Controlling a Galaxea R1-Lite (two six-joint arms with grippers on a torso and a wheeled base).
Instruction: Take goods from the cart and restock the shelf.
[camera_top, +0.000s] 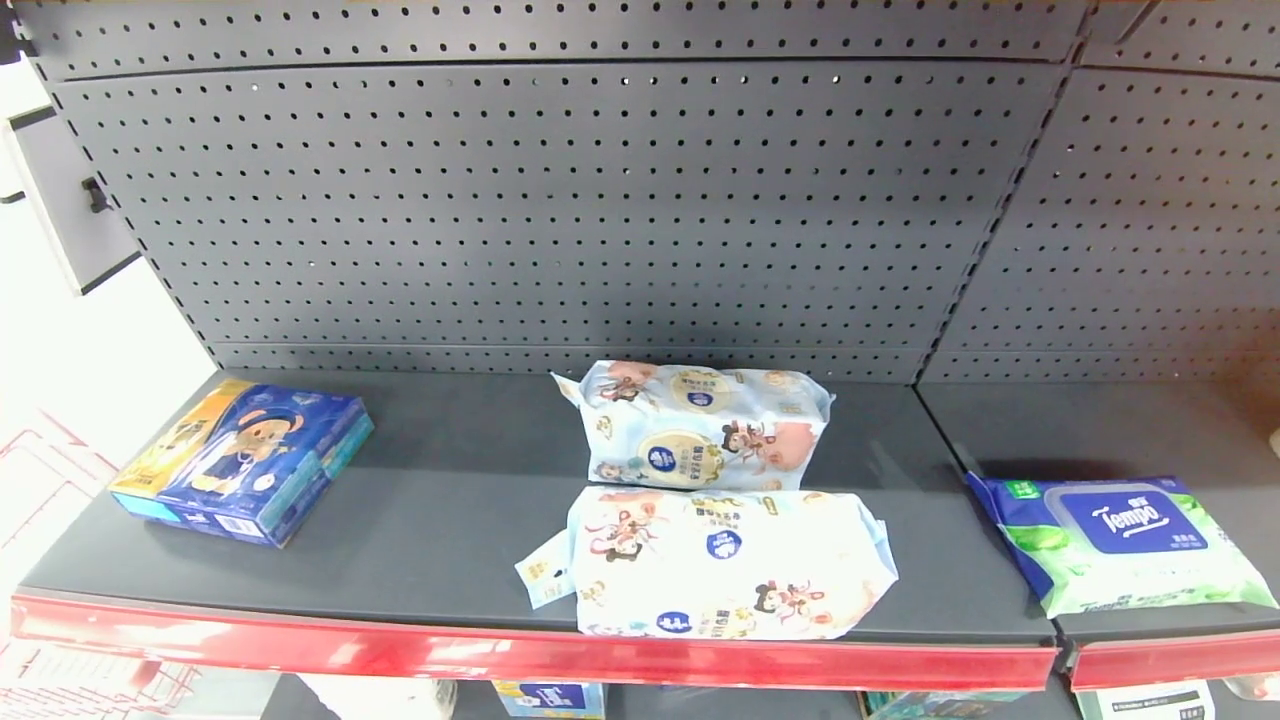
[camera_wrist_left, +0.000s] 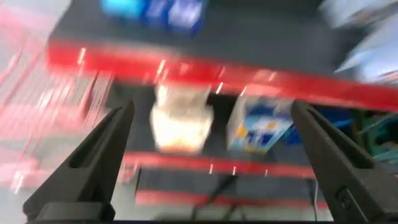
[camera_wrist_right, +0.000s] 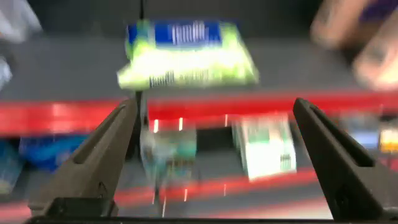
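From my station I saw the shelf (camera_top: 450, 470) holding four goods in front of its pegboard (camera_top: 560, 200). A blue box (camera_top: 245, 460) lay flat near the left end, turned a little askew. Near the middle, two pale cartoon-printed packs lay one behind the other. The rear pack (camera_top: 700, 425) sat close to the pegboard. The front pack (camera_top: 730, 565) lay just before it, touching or nearly so, with its front edge reaching the red strip (camera_top: 500, 650) along the shelf's lip. In the next bay to the right, the green-and-blue wipes (camera_top: 1120, 540) lay flat, well apart from the packs. The red wire cart (camera_top: 40, 480) showed at the far left, beside the shelf; I could not tell what was in it. The left gripper (camera_wrist_left: 208, 165) was spread wide and faced the shelf front. Beyond its fingers, a pale pack (camera_wrist_left: 180, 121) and a blue carton (camera_wrist_left: 258, 127) stood side by side on the lower shelf (camera_wrist_left: 217, 134), with cart wire off to one side. The right gripper (camera_wrist_right: 214, 155) was likewise wide open, facing the shelf front where the wipes lay. A teal pack (camera_wrist_right: 168, 152) and a white-and-green carton (camera_wrist_right: 267, 149) were on the lower shelf beyond it.
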